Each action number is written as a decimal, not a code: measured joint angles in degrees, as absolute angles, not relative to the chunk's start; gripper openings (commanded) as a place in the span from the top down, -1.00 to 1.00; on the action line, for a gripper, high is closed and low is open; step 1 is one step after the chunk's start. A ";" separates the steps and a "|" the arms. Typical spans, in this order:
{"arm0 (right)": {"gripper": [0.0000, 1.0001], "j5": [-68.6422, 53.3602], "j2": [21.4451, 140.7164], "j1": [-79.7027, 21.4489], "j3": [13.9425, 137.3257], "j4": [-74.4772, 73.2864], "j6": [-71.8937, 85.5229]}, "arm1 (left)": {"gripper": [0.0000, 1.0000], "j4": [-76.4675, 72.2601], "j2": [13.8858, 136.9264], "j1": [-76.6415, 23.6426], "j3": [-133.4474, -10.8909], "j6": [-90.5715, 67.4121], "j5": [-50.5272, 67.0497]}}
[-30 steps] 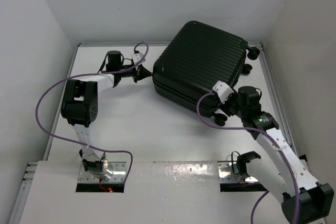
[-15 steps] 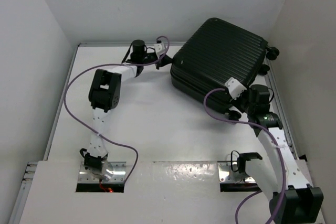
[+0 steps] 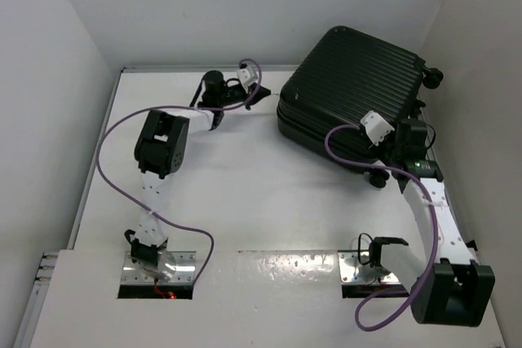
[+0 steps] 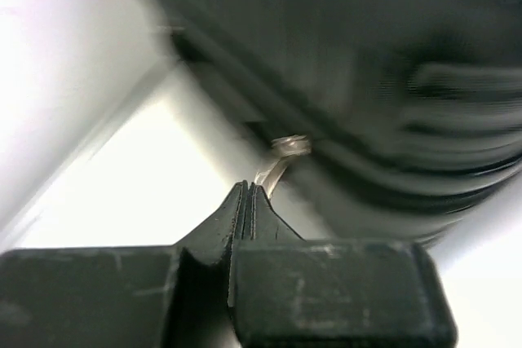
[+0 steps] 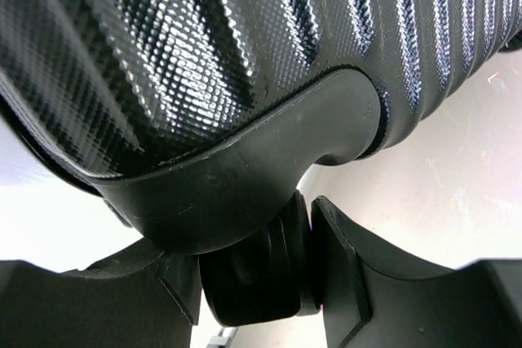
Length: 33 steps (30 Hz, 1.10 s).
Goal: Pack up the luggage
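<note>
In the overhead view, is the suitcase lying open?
No, the luggage lies closed on the table, ribbed shell up, with none of its lining showing.

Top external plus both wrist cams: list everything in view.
luggage: one, black ribbed shell, far right corner of the table
zipper pull: one, silver, on the luggage's seam at its left edge
wheels: several, black, at the luggage's corners
table: one, white, under everything
cables: two, purple, one looped along each arm
left gripper: one, black, shut on the zipper pull
right gripper: one, black, fingers closed on either side of one wheel
</note>
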State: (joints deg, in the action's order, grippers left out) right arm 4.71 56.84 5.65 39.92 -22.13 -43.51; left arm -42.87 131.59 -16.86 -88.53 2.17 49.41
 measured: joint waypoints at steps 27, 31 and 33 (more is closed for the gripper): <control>1.00 5.02 62.83 12.25 40.49 -12.58 -48.62 | -0.99 -28.40 107.09 -4.27 -71.24 10.52 49.17; 1.00 1.39 59.27 18.24 38.02 -12.64 -52.05 | -0.99 -25.71 107.46 -6.55 -73.10 10.90 48.53; 0.33 -1.63 58.17 22.26 37.69 -13.54 -53.89 | -0.99 -25.17 107.79 -7.46 -73.43 10.57 48.12</control>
